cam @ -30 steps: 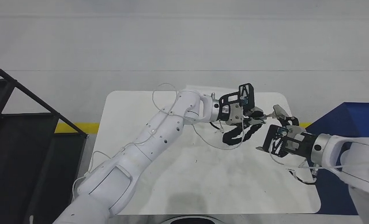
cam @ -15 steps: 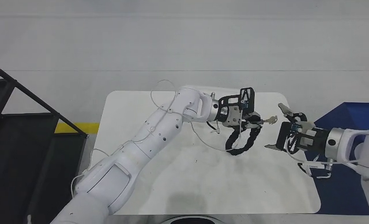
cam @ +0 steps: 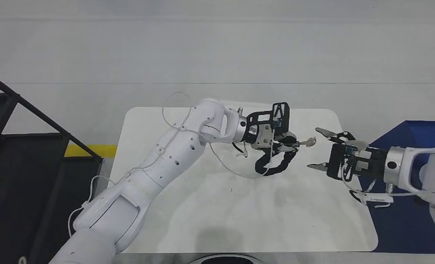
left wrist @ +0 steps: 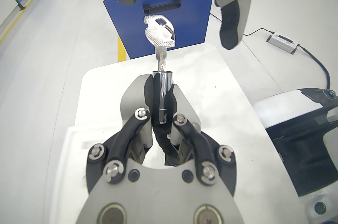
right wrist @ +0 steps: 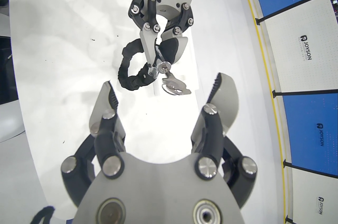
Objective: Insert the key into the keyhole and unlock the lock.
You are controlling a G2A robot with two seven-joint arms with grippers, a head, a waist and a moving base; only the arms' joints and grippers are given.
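Left gripper point(left wrist: 159, 83) grips the lock point(left wrist: 165, 77) above the table point(cam: 272, 209), toward its far-right corner, key point(left wrist: 159, 33) already seated. Right gripper point(cam: 314, 149) gapes wide just short of it: centre its 2 fingers point(right wrist: 227, 87) on the key's flat head, close, then twist about the shaft.

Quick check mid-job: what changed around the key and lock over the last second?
The right end effector was wide open just short of the key; it is now starting to close. The left end effector carried the lock, key included, leftward in the top view, widening the gap. Unchanged: the key sits in the keyhole, and the left end effector stays shut on the lock.
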